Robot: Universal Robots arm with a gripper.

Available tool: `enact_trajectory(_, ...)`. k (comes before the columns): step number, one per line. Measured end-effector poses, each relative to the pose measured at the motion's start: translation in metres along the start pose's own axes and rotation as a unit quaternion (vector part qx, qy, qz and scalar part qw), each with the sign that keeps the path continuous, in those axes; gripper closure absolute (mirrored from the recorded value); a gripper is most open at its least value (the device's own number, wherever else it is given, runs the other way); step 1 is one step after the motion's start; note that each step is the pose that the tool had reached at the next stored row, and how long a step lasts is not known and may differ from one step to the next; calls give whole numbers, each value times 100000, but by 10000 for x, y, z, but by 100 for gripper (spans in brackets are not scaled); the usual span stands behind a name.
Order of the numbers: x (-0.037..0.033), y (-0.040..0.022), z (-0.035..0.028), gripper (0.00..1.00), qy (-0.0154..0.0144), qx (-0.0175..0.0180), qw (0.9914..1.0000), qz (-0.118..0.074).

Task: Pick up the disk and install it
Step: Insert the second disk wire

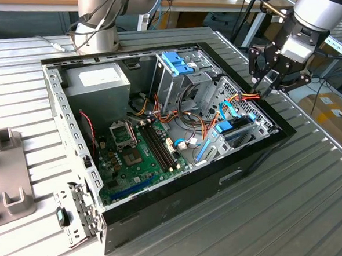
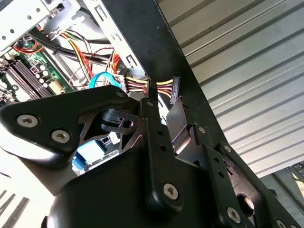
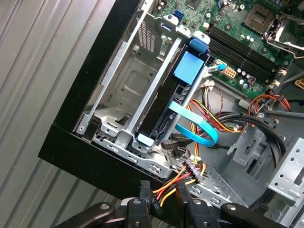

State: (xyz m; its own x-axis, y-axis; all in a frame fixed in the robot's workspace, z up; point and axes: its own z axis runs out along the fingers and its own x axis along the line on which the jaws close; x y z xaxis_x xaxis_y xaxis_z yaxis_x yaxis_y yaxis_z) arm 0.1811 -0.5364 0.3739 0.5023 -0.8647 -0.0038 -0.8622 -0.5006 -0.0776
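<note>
First wrist view: disk in bay.

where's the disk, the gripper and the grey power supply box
disk (image 3: 183,95), first wrist view, on the side of its light-blue carrier rail, seated in the metal bay
gripper (image 1: 271,82), exterior view, midway between its fingertips, at the yellow and red cable bundle
grey power supply box (image 1: 98,80), exterior view, on its top face

Blue-railed disk upright in bay
</note>
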Motion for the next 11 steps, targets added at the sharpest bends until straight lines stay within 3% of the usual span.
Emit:
enact_trajectory(1,5,-7,6,64,-142,-5,99986,-1682)
enact_trajectory(3,9,-14,11,64,-262,-16,99949,-3183)
enact_trajectory(5,20,-32,25,64,-535,-94,99782,-6582)
enact_trajectory(7,25,-40,30,64,-641,-119,99683,-7930)
enact_trajectory(9,32,-52,39,64,-828,-175,99492,-10035)
enact_trajectory(11,37,-61,40,64,-952,-291,99374,-11131)
